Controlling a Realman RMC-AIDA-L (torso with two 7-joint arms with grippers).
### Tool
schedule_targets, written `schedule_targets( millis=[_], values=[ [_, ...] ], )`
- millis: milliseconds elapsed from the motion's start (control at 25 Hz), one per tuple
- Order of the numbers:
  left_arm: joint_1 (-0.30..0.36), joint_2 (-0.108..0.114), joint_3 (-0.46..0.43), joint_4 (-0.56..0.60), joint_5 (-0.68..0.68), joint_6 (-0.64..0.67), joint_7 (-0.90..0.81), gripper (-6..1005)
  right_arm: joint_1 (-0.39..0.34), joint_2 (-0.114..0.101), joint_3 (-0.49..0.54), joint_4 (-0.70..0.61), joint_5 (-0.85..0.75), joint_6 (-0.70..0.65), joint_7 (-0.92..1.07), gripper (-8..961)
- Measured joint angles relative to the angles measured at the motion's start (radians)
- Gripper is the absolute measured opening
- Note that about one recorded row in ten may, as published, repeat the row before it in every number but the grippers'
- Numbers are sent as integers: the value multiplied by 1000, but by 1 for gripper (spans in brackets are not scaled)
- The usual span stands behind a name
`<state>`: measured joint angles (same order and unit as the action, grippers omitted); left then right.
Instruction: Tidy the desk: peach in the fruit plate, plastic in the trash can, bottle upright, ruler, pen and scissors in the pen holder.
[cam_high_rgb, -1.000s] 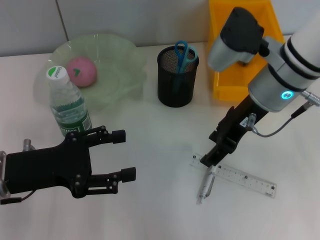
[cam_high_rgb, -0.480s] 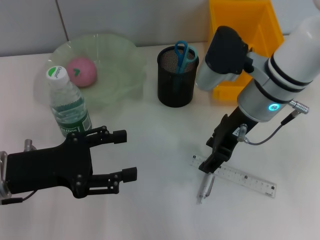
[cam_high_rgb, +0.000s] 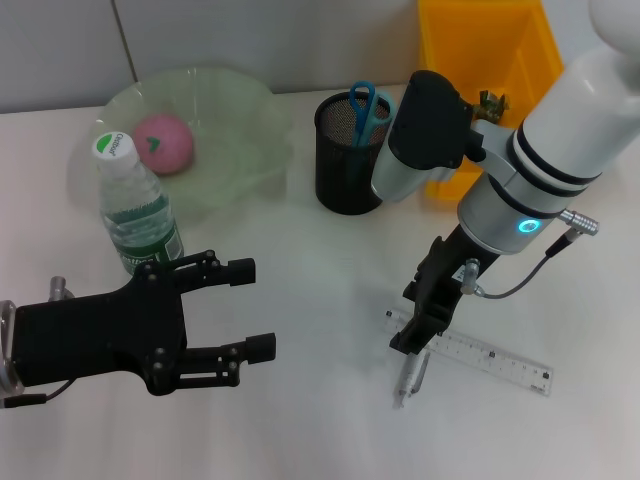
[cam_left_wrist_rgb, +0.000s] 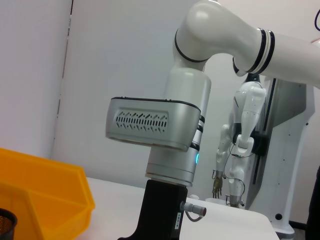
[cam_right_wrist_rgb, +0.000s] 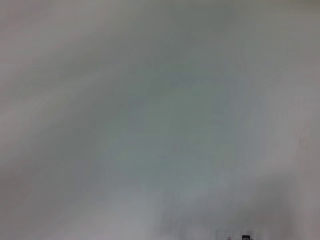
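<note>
A pink peach (cam_high_rgb: 163, 142) lies in the pale green fruit plate (cam_high_rgb: 235, 125) at the back left. In front of the plate a clear bottle (cam_high_rgb: 135, 205) with a white cap stands upright. Blue-handled scissors (cam_high_rgb: 366, 104) stick out of the black mesh pen holder (cam_high_rgb: 350, 165). A silver pen (cam_high_rgb: 408, 377) and a clear ruler (cam_high_rgb: 485, 355) lie flat on the white desk at the front right. My right gripper (cam_high_rgb: 412, 333) points down over the pen's far end and the ruler's left end. My left gripper (cam_high_rgb: 255, 308) hovers open and empty at the front left. The bottle and ruler are plastic.
A yellow bin (cam_high_rgb: 485, 50) stands at the back right behind the right arm, and its corner (cam_left_wrist_rgb: 45, 200) also shows in the left wrist view beside the right arm (cam_left_wrist_rgb: 165, 135). The right wrist view shows only a blurred pale surface.
My right arm has swung left and come lower, bringing its gripper closer over the pen's far end. The left arm, pen and ruler have stayed put.
</note>
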<state>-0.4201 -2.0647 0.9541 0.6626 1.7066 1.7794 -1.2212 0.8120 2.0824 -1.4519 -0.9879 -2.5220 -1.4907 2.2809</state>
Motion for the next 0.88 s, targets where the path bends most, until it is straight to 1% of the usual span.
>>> schedule_targets(
  millis=[680, 880],
  values=[
    [2, 0, 4, 0, 2, 2, 2, 829, 4, 2, -47, 2, 24, 21, 0, 619],
    [3, 0, 5, 0, 1, 2, 2, 830, 10, 2, -52, 25, 25, 39, 7, 609]
  ],
)
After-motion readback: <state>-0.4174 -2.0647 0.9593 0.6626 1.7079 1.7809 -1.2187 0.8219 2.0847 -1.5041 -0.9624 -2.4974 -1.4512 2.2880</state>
